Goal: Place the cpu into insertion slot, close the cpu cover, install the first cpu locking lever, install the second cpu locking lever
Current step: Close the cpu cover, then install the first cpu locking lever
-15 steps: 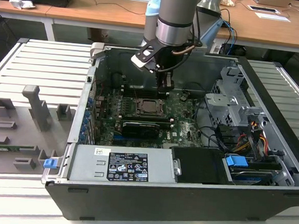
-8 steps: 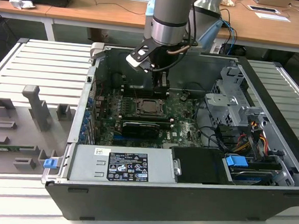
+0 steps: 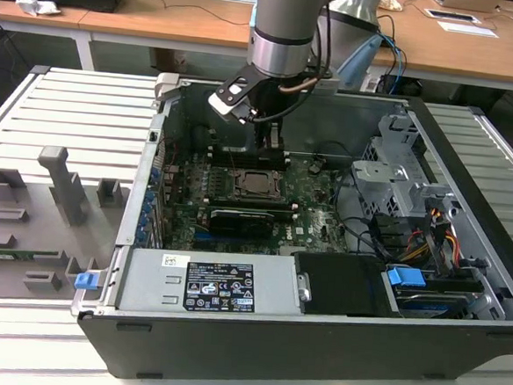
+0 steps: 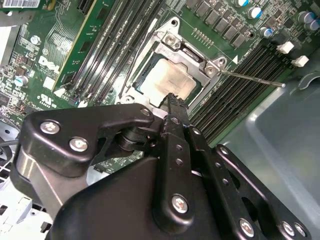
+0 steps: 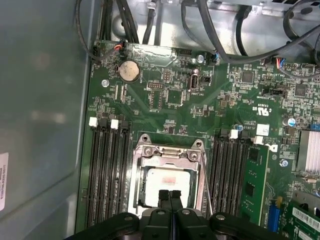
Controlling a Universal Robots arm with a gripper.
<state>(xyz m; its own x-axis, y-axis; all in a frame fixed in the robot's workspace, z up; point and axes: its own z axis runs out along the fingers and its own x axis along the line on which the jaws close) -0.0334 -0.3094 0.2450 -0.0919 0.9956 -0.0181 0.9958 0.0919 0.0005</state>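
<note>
1. Gripper (image 5: pixel 169 194) jaws pressed together, nothing betw; tips hang just over edge of cpu (image 5: pixel 165 180).
2. Cpu flat in insertion slot (image 5: pixel 140 200), cpu cover (image 5: pixel 170 152) down around it, silvery-grey top shows thru window.
3. Thin locking lever (image 4: pixel 250 79) beside socket, free end out over RAM slots (image 4: pixel 235 102); prob unlatched.

A robotics lab or test workshop: an industrial robot arm (image 3: pixel 284 27) stands over an opened desktop computer case (image 3: pixel 254 351) on a slotted aluminium table (image 3: pixel 77 109) with grey holding fixtures (image 3: pixel 63 183). Behind, wooden office tables (image 3: pixel 477 54) carry papers (image 3: pixel 466 27).
</note>
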